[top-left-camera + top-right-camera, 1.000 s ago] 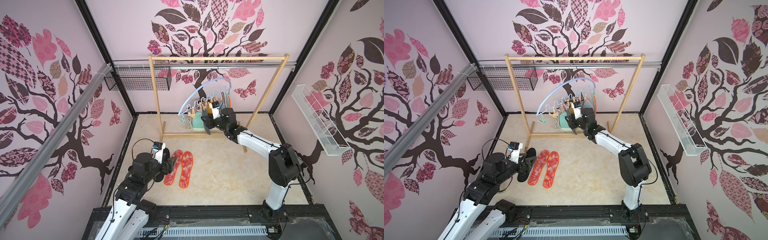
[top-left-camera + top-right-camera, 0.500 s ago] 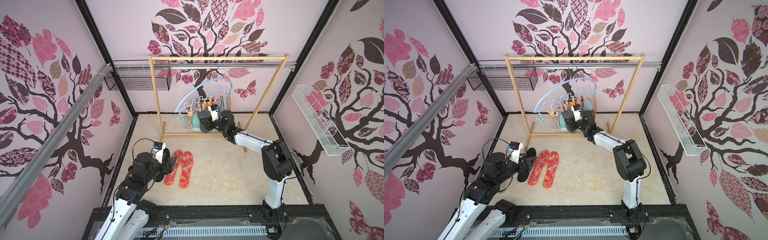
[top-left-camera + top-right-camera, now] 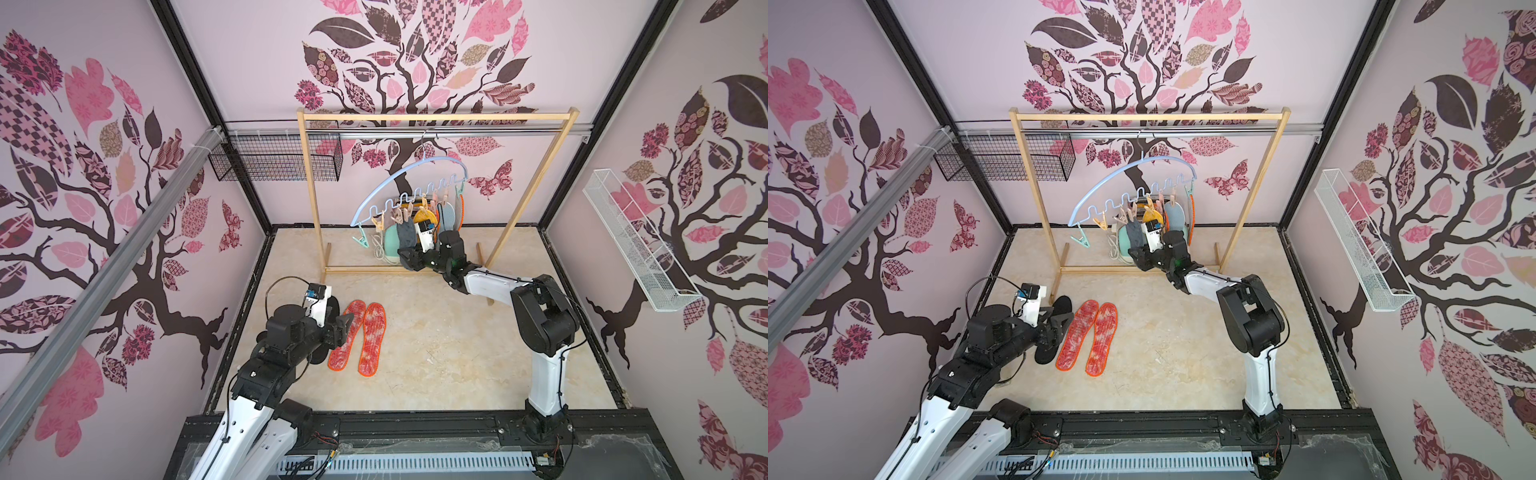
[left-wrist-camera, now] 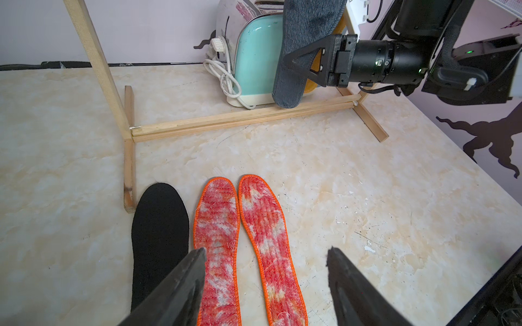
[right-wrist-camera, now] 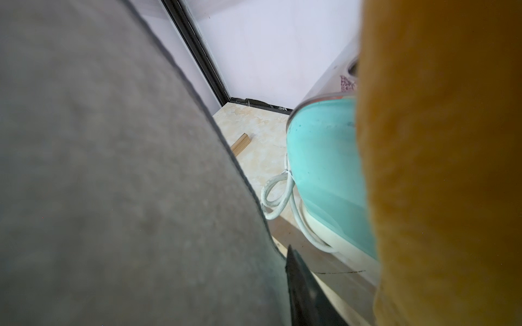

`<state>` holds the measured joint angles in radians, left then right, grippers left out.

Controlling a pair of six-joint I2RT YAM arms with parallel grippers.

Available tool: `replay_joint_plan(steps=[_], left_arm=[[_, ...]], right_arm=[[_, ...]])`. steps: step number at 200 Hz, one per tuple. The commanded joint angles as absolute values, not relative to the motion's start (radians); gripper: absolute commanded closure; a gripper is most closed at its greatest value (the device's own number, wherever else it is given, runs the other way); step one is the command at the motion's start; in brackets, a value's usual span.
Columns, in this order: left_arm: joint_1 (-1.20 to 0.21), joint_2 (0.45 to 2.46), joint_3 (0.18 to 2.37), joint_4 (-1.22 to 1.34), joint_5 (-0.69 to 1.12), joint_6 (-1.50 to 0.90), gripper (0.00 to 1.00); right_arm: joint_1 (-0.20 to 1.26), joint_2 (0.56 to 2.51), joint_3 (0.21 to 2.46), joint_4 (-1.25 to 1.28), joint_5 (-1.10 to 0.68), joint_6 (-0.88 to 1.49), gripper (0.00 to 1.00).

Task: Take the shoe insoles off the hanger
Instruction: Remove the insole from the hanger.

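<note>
Overhead, in both top views, a pale blue hanger hangs tilted by its hook from the top bar of a wooden garment rack. Clipped to it are a dark grey insole, a mustard yellow insole, a pale blue-grey insole and an orange-edged insole seen edge-on. The right gripper is at the grey one, in front of a mint-green toaster. Two red-white insoles and a black insole lie side by side on the floor, by the left gripper.

From the left wrist, that gripper's fingers are spread wide above the red pair, holding nothing. Farther off, one right finger lies against the grey insole's face.

From the right wrist, the grey insole fills one side and the yellow one the other, with the toaster between. One black fingertip shows beside the grey insole; whether the fingers pinch it cannot be told.
</note>
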<state>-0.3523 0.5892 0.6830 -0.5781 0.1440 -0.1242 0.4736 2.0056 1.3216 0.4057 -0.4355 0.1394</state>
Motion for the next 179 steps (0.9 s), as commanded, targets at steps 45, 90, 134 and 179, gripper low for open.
replay_joint_plan(steps=[45, 90, 134, 179], left_arm=[[-0.354, 0.592, 0.692, -0.579, 0.156, -0.111, 0.28], [-0.354, 0.59, 0.691, -0.577, 0.156, -0.111, 0.28], [-0.354, 0.589, 0.692, -0.578, 0.158, -0.111, 0.28], [-0.355, 0.588, 0.693, -0.575, 0.158, -0.112, 0.28]], right_arm=[[0.468, 2.02, 1.278, 0.485, -0.466, 0.174, 0.76], [0.468, 1.938, 1.2, 0.523, -0.474, 0.198, 0.87], [0.468, 1.824, 1.118, 0.52, -0.504, 0.245, 0.94], [0.469, 1.699, 1.039, 0.479, -0.515, 0.279, 0.94]])
